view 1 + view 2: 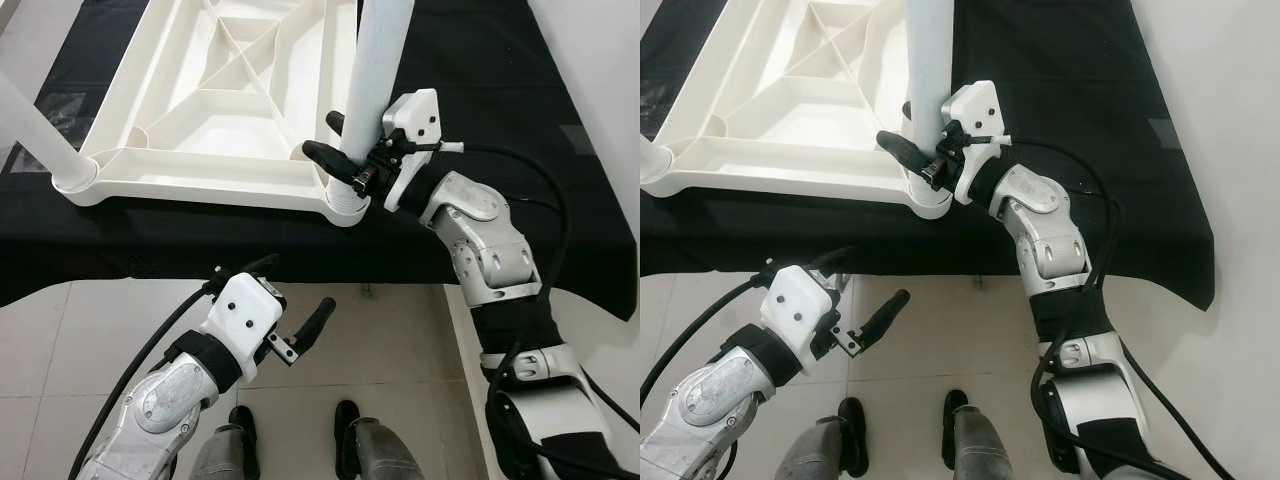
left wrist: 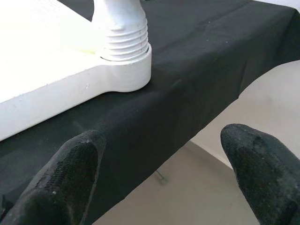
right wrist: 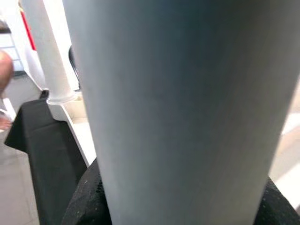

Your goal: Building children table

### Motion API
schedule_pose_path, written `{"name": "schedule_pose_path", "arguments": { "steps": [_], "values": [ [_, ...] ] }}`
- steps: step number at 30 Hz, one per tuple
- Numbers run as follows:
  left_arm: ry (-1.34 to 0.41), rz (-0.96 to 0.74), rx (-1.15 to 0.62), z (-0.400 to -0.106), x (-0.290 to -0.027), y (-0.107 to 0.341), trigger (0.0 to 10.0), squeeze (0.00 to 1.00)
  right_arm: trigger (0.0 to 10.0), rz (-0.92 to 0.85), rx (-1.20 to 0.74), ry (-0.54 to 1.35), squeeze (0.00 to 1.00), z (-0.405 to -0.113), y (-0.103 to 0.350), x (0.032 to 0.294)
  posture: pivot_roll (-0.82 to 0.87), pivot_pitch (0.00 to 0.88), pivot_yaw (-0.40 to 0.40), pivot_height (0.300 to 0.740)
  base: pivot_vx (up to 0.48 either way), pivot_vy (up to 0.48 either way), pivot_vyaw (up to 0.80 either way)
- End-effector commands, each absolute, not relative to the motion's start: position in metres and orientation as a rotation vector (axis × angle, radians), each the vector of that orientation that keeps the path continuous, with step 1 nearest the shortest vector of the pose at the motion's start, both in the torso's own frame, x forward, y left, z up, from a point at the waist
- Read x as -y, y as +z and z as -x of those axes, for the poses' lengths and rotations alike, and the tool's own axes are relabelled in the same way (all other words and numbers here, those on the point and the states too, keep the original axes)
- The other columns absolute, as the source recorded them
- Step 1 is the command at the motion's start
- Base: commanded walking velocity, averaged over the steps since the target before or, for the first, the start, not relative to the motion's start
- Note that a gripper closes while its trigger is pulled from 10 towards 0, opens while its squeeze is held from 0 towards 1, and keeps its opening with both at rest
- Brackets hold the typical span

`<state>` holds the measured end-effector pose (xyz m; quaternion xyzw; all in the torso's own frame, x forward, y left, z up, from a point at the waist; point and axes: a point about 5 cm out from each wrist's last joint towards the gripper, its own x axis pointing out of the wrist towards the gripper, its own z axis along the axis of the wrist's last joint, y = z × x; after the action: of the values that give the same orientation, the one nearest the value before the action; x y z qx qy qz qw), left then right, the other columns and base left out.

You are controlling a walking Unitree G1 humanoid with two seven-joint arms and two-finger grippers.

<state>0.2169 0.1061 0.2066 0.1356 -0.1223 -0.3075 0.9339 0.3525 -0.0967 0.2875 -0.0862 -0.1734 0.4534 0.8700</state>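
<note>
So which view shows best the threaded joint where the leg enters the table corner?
The left wrist view: the threaded joint is close and sharp. Both eye views show it small, below the right hand. The right wrist view shows the leg itself.

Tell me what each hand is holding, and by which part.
The right hand holds the white table leg near its base. The left hand holds nothing.

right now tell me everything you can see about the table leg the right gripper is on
The table leg is a smooth white plastic tube standing upright, its ribbed threaded base seated in the corner socket of the upturned white tabletop on the black cloth. The right gripper clasps it just above the socket, black fingers on either side.
</note>
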Motion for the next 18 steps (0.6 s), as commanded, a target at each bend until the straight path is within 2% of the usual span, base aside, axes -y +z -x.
{"name": "schedule_pose_path", "arguments": {
  "steps": [1,12,18],
  "values": [
    [-0.644,-0.276,0.232,-0.214,-0.105,0.203,10.0,0.0,10.0,0.176,0.153,1.079,0.0,-0.353,0.237,0.086,0.09,0.407,-0.032,0.74,0.0,0.0,0.0],
    [-0.651,-0.278,0.229,-0.211,-0.105,0.203,10.0,0.0,10.0,0.264,0.173,1.324,0.0,-0.361,0.255,0.089,0.11,0.411,-0.029,0.74,0.0,0.0,0.0],
    [-0.65,-0.28,0.226,-0.209,-0.104,0.203,10.0,0.0,10.0,0.29,0.168,1.311,0.0,-0.367,0.257,0.086,0.11,0.42,-0.033,0.74,0.0,0.0,0.0]
  ]
}}
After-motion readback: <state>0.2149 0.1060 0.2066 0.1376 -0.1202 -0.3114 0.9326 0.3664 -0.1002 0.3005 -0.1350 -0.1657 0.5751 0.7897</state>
